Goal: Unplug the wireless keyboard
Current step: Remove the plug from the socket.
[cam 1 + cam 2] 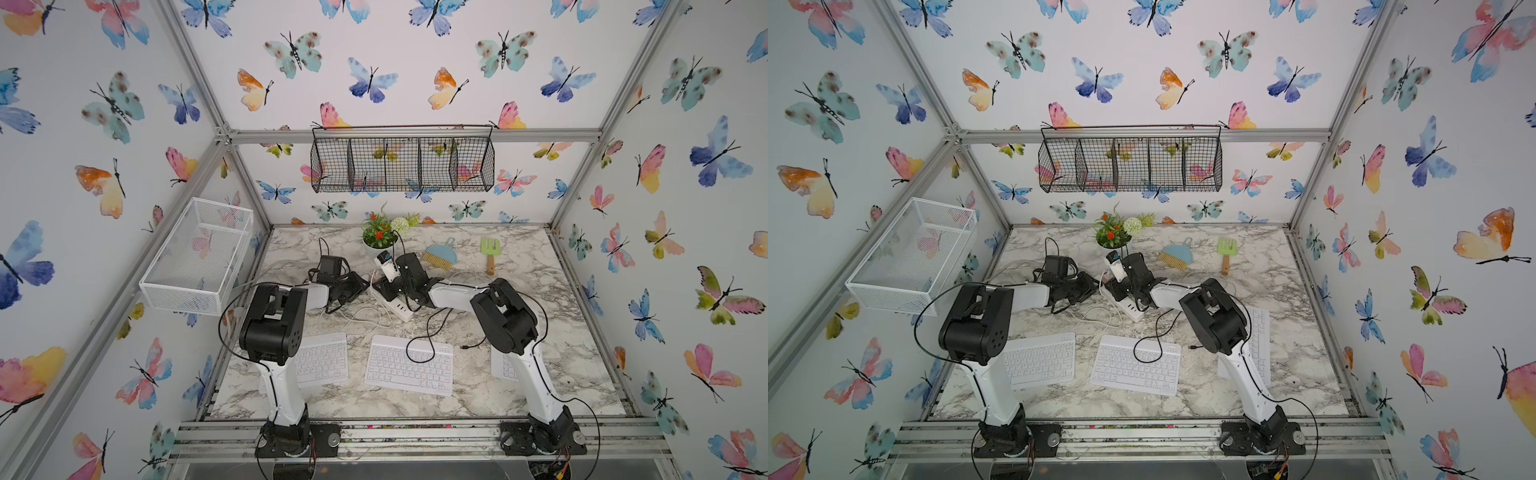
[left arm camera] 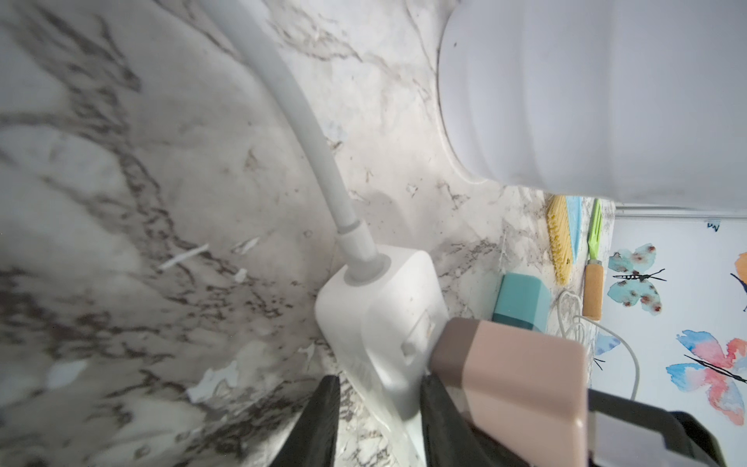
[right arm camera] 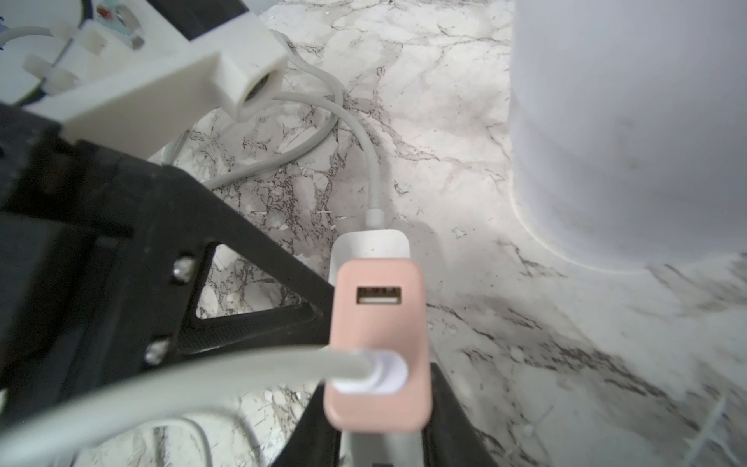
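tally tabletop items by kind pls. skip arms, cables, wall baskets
Keyboard: 3
Power strip: 1
Charger block, pink and teal: 2
Potted plant: 1
Brush: 1
Rake: 1
Total: 9

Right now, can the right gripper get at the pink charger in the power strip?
Probably yes. The right gripper flanks the pink charger on both sides, with nothing between. The left gripper straddles the power strip next to it but seems not to block it.
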`<state>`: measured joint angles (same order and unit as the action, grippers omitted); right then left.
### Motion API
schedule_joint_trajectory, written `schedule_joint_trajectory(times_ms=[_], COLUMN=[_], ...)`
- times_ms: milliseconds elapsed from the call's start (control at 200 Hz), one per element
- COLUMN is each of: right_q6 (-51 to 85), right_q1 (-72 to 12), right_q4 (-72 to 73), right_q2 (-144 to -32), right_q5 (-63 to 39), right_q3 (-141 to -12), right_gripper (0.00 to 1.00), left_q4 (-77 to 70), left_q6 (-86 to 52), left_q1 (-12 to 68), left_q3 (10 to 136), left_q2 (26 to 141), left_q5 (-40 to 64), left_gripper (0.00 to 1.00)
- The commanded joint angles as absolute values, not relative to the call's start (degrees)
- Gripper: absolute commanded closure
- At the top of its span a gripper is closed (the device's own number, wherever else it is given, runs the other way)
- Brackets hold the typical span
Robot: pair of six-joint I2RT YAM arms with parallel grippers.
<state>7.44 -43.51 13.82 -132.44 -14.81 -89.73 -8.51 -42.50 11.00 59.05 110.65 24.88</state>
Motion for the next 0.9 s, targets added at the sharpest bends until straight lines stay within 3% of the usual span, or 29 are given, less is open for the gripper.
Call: schedule_joint_trajectory(times_ms=[0,405,896], right_q6=[7.25,-3.54,3.66], right_q1=[-45.21,-50.32,-49.13], right_q4=[14.81,19.94,20.96], right_q2=[-134.13,-131.60,-130.88], right_q5=[-14.51,-1.79,-15.72], right_q3=[-91.76,-88.35,-89.64], right_gripper=[0.69,0.72,0.77], left_q4=[-2.75,1.29,0.73], left_q6=[-40.74,-38.41,-37.79], left_q1=[12.65,13.90,14.17], left_q3=[58.10,57.85,55.33], left_q2=[114.06,116.31,117.00], left_q5=[22.94,19.20,18.11], left_gripper=[0.64,0.67,0.68])
